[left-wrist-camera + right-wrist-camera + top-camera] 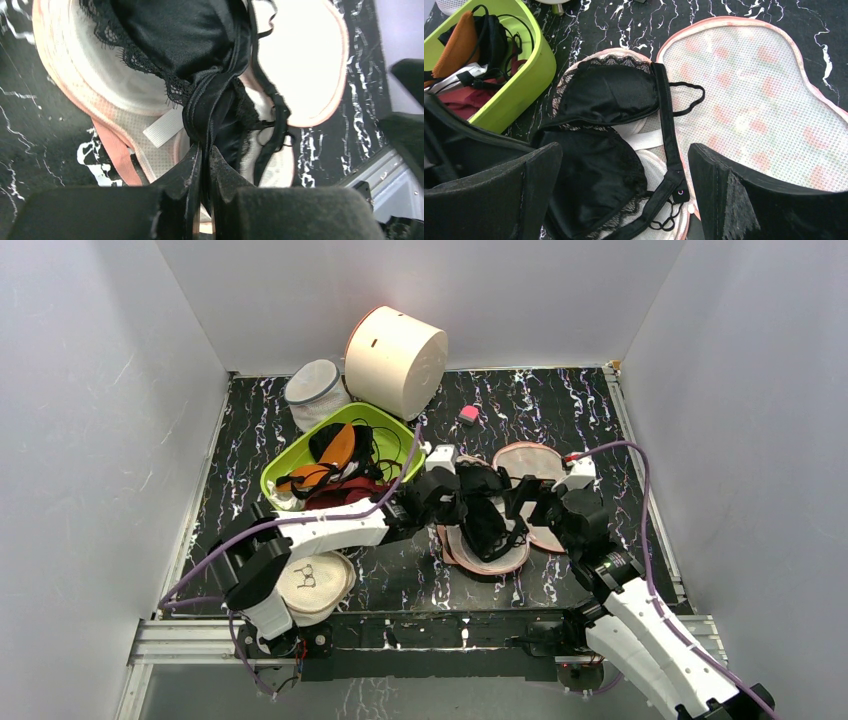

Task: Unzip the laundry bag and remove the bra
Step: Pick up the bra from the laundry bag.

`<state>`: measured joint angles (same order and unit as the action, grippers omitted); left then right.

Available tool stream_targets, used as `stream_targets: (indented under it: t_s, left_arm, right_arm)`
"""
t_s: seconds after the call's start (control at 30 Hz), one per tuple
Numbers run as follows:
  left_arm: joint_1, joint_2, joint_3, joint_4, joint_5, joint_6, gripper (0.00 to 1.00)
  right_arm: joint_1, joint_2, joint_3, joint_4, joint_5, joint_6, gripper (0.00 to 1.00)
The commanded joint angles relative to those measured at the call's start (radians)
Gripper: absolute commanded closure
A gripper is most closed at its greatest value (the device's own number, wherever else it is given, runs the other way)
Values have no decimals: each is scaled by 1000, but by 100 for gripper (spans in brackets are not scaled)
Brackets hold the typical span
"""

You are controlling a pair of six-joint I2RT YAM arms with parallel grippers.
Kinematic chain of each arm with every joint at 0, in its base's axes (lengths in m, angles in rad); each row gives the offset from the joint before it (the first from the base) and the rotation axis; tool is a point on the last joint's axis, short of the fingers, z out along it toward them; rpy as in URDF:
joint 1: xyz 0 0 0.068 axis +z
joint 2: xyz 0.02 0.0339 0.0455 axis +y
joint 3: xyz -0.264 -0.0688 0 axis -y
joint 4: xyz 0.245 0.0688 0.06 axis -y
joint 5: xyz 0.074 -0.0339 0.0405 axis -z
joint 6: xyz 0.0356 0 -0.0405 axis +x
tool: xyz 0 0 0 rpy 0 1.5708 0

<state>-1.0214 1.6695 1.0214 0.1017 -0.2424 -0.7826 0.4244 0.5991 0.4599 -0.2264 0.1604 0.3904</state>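
Unzipped bag (754,100) splayed flat, mesh flap folded aside, so bra (609,95) lies exposed on lower half, not yet out. Clamped on bra band: left gripper (205,150) — grip likely meant for lift-out. Above, right gripper (624,150) gapes wide, empty.

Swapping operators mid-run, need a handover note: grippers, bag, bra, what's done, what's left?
Left gripper: shut on a bunched fold of the bra.
Right gripper: open above the bra, holding nothing.
Laundry bag: unzipped and spread open flat, with the bra lying on its inner mesh.
Done: unzipping.
Left: lift the bra clear of the bag.
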Motion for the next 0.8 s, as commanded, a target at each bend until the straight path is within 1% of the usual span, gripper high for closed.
stream_targets:
  t_s: [0.0, 0.2, 0.33, 0.43, 0.6, 0.67, 0.7, 0.77]
  left_arm:
    - [-5, -121, 115, -172, -9, 130, 100]
    - [-3, -200, 271, -462, -71, 292, 100]
    - [8, -239, 391, -640, -121, 406, 100]
    - [22, -257, 481, -729, -149, 478, 100]
    - [58, -275, 644, -840, -255, 593, 100]
    - [114, -287, 693, -849, -257, 645, 100]
    - [157, -288, 717, -849, -231, 670, 100]
    - [248, -272, 780, -869, -136, 700, 100]
  right_arm:
    - [0, -32, 2, 55, 28, -11, 2]
    - [1, -84, -9, 54, 52, -7, 2]
    - [-1, -76, -11, 61, 43, -8, 2]
    - [1, -58, -7, 61, 37, -10, 2]
    - [1, -45, -4, 61, 35, -9, 2]
    - [-1, -45, -6, 62, 33, -10, 2]
    - [0, -44, -6, 64, 32, -10, 2]
    - [0, -40, -5, 65, 33, -11, 2]
